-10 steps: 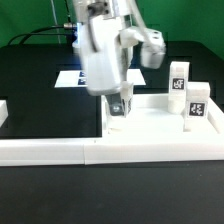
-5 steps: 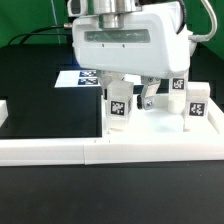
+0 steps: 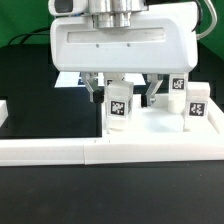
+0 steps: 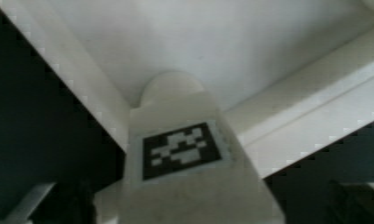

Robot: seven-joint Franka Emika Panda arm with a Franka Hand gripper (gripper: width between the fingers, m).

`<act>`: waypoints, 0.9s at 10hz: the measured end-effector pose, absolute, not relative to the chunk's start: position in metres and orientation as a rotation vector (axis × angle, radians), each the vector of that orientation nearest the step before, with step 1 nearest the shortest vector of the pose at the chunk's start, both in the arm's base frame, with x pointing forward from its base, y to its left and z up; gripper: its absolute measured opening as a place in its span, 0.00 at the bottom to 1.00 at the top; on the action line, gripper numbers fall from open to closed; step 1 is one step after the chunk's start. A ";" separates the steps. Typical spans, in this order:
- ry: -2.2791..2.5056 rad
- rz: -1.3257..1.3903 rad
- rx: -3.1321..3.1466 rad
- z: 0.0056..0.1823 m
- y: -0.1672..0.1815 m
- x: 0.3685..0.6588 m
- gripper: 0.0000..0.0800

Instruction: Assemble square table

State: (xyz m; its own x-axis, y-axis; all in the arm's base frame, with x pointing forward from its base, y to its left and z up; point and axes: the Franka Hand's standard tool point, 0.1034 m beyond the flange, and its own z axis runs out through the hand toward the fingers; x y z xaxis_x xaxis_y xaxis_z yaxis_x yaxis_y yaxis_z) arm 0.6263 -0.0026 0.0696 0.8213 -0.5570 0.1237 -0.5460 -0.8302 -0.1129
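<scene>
The arm's big white housing fills the upper half of the exterior view, and below it the tool (image 3: 122, 92) hangs with one dark finger on each side of a short white leg post (image 3: 119, 104). The fingers stand well apart from the post's flanks, so the tool is open around it. The post stands upright, its black-and-white tag facing the camera; the tag is a square marker pattern, with no letters or numbers that can be read.

The post rests on the square table slab (image 3: 160, 134), a white piece with a raised rim lying on the black counter (image 3: 40, 100), just behind the long low white border wall (image 3: 60, 152). Toward the exterior view's right, two more tagged leg posts stand on the slab: one further back (image 3: 178, 88), one nearer the edge (image 3: 197, 104). A corner of the marker board (image 3: 66, 79) shows behind the housing.

From the wrist view, the post (image 4: 179, 150) rises up the middle, its checkered tag plain to see, with the slab's white rim (image 4: 299, 115) running behind it. The dark shapes at the lower corners are too blurred to tell.
</scene>
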 end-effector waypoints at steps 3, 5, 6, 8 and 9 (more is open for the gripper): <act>1.117 -0.219 -2.837 0.069 -0.003 0.626 0.36; 1.326 -0.204 -2.734 0.068 -0.003 0.625 0.36; 1.668 -0.146 -2.524 0.068 -0.004 0.623 0.36; 2.099 -0.019 -2.100 0.067 -0.006 0.620 0.36; 2.224 0.019 -1.930 0.066 -0.005 0.620 0.36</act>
State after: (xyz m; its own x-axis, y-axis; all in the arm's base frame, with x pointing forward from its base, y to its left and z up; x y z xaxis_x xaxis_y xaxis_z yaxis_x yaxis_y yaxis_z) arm 0.6200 -0.0054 0.0661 -0.1297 -0.9792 -0.1563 -0.9817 0.1490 -0.1189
